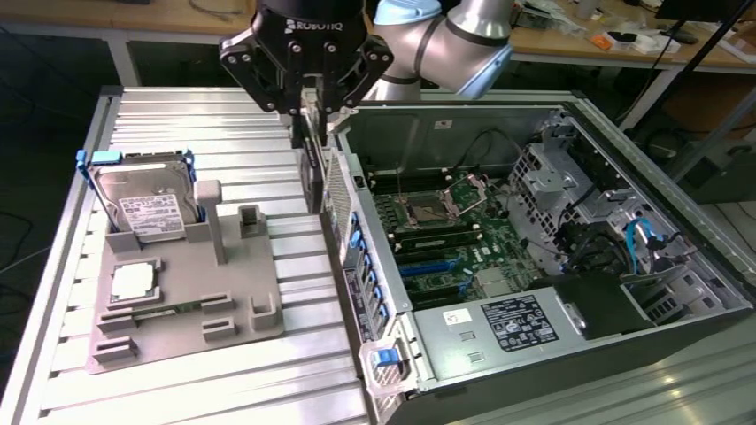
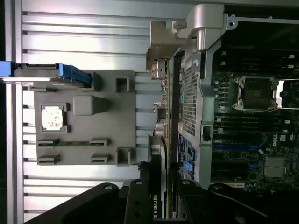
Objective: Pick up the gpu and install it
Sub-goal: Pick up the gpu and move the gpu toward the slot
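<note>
The gpu [image 1: 312, 173] hangs edge-on below my gripper [image 1: 311, 111], a thin dark card held upright in the air. It hovers between the grey parts holder [image 1: 225, 283] and the rear wall of the open computer case [image 1: 354, 239], just outside that wall. In the wrist view the gpu [image 2: 158, 154] runs away from my gripper [image 2: 162, 196] as a narrow strip, ending in its silvery bracket [image 2: 159, 58]. The fingers [image 2: 140, 186] press on both faces of the card. The motherboard [image 1: 455, 239] with its blue slots lies inside the case, to the exterior view's right of the card.
The parts holder carries a hard drive in a blue frame [image 1: 144, 204], a processor [image 1: 133, 282] and a memory stick [image 1: 165, 310]. Everything rests on a slatted aluminium table [image 1: 189, 115]. The case's drive cage and cables [image 1: 614, 230] fill its right side in the exterior view.
</note>
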You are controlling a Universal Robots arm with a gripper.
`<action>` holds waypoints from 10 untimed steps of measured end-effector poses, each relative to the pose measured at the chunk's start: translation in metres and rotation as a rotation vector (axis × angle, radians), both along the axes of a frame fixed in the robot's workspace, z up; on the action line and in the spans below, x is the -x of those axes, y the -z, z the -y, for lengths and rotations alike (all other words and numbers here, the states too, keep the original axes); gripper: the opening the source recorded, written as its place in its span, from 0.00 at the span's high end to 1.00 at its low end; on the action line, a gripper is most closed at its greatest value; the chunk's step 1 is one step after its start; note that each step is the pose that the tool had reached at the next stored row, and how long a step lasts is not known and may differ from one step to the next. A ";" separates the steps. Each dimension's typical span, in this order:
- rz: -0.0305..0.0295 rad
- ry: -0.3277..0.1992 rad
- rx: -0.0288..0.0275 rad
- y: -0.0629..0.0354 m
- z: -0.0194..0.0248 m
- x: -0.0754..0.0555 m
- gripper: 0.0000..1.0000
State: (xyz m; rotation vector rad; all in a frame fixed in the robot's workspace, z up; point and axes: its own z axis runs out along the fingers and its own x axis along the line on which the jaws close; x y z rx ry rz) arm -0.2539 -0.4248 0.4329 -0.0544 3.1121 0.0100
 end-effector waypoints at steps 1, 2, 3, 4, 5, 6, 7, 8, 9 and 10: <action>0.0003 0.000 0.0000 -0.0001 0.0000 -0.003 0.73; 0.0007 0.000 0.0001 -0.0001 0.0000 -0.005 0.73; 0.0010 0.000 0.0000 0.0000 0.0000 -0.008 0.73; 0.0013 0.000 0.0000 -0.0001 0.0000 -0.011 0.73; 0.0017 0.000 0.0000 -0.0003 0.0000 -0.013 0.73; 0.0017 0.000 0.0001 -0.0017 0.0000 -0.015 0.73; 0.0020 0.000 0.0001 -0.0040 0.0000 -0.018 0.73; 0.0022 0.000 -0.0001 -0.0051 0.0000 -0.019 0.73; 0.0023 0.000 -0.0001 -0.0058 0.0000 -0.021 0.73; 0.0025 0.000 -0.0001 -0.0062 0.0000 -0.023 0.73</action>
